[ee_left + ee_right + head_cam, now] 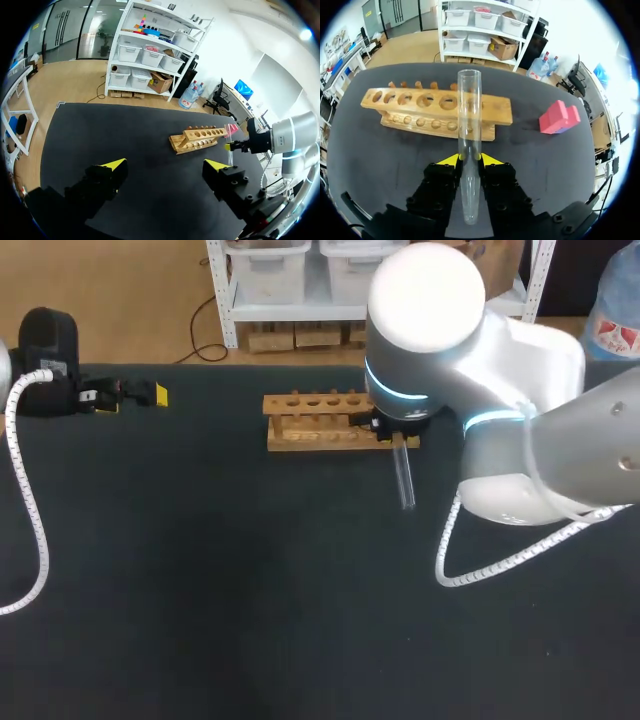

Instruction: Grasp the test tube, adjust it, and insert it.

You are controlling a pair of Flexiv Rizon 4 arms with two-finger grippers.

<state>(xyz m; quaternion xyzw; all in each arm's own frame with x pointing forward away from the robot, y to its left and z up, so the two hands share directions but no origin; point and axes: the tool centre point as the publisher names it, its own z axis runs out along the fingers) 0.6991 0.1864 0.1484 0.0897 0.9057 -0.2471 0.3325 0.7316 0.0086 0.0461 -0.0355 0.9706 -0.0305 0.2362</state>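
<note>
- The black desk (200, 590) has a wide bare stretch across its near half and left side. The things on it sit near the far edge.
- The right arm (520, 410) comes in from the right and bends over the desk, with its wrist above the right end of the rack.
- Its tool (470, 159) is pinching the test tube, one yellow tip on each side of the glass.
- The left arm (45, 350) sits at the far left corner of the desk, well apart from the rack.
- Its tool (164, 167) is spread wide with nothing between the fingers, and it points across the desk toward the rack.
- The wooden rack (435, 107) stands lengthwise near the far edge. The holes that show along its top are empty.
- A pink block (559, 117) lies on the desk beyond the rack's right end, apart from it.
- The clear test tube (470, 125) is held off the desk, at the rack's right end. Its open mouth points out ahead of the fingers, in front of the rack, and its rounded end reaches back behind the tips.
</note>
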